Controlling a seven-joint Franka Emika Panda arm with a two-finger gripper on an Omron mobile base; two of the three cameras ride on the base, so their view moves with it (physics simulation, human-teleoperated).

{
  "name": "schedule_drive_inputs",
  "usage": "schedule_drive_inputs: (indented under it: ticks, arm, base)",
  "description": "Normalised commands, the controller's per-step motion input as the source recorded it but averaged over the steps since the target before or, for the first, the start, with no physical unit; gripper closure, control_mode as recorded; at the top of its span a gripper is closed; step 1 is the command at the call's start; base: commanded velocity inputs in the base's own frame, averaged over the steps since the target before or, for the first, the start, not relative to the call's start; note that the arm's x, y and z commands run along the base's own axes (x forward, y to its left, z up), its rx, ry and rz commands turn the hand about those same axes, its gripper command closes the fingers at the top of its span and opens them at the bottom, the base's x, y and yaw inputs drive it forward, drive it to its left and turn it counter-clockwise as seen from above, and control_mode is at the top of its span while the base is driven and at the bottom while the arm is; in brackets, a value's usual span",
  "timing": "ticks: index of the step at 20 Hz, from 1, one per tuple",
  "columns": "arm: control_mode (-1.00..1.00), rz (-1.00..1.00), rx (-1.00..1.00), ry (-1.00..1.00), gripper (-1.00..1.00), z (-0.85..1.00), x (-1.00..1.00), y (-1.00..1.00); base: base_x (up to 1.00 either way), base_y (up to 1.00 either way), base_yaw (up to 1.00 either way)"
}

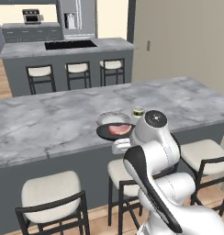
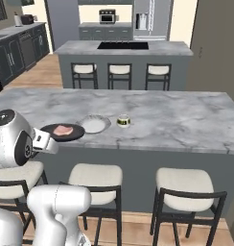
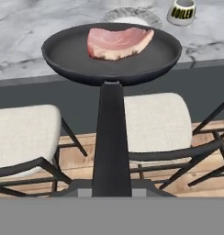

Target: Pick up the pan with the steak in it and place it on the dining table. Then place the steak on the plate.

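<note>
Long marble desk (image 1: 49,119) ahead, stools (image 2: 92,180) tucked along its near side. Black pan (image 3: 111,53) held level by its handle, hanging over the desk's near edge, above a stool. Pale plate (image 2: 94,124) just beyond on the desk, small jar (image 2: 123,120) beside. Pink steak (image 3: 118,42) inside the pan. Hand (image 1: 120,146) clamped on the handle.

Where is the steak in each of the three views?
Left base view: steak in the pan, centre, at the table's near edge.
Right base view: left of centre, in the pan.
Hand view: top centre, in the pan.
Shared landmark: the plate just behind the pan.
</note>
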Motion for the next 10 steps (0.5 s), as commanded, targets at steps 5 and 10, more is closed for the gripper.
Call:
schedule_drive_inputs:
  ticks: [5, 10]
  arm:
    - [1.0, 0.0, 0.0, 0.0, 1.0, 0.0, 0.0, 0.0]
    - [-1.0, 0.0, 0.0, -0.11, 1.0, -0.02, 0.3, 0.5]
  base:
    - [0.28, 0.28, 0.02]
    - [0.04, 0.09, 0.0]
